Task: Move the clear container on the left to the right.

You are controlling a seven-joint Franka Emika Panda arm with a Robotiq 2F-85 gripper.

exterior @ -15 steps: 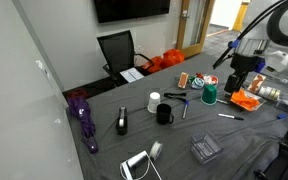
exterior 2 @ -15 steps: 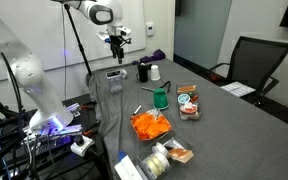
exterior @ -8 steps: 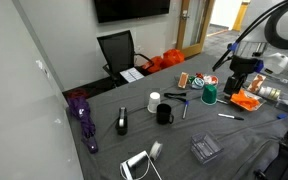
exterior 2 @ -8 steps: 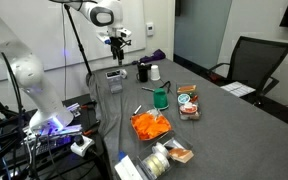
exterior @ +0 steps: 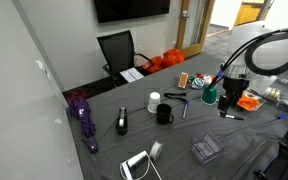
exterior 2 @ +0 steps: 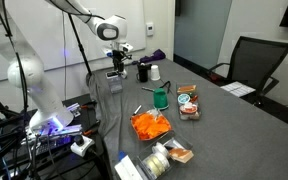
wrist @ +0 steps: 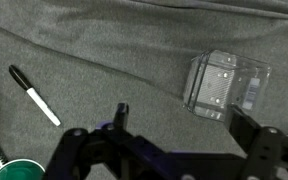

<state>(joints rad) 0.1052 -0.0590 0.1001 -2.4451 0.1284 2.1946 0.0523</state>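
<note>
Looking across a grey, felt-like bench (exterior: pixel 174 140) in an office room, picking out a dark screen (exterior: pixel 131 8) on the wall and a black chair (exterior: pixel 117 50) at the far edge. Scanning the cloth now: spotting a purple umbrella (exterior: pixel 81 115) lying near one side, a black mug (exterior: pixel 165 114) just beside a white cup (exterior: pixel 153 101), a green cup (exterior: pixel 210 95) near an orange tray (exterior: pixel 247 100), and a flat white device (exterior: pixel 136 165) close to the near edge. Finding the clear container (exterior: pixel 205 149) resting flat on bare bench, well apart from the mug in both exterior views, its ribbed top catching the light in the wrist view (wrist: pixel 224 85). Watching the pincer (wrist: pixel 179 140) hanging above the bench with the jaws spread wide and gripping nothing, dark fingers (wrist: pixel 121 112) framing empty grey cloth. Seeing the container just beyond that gap and off toward one finger, not touching either. Noting a black marker (wrist: pixel 34 95) lying loose on the other side, and, in an exterior view, the pincer (exterior 2: pixel 115 60) hovering right over the container (exterior 2: pixel 115 76).
</note>
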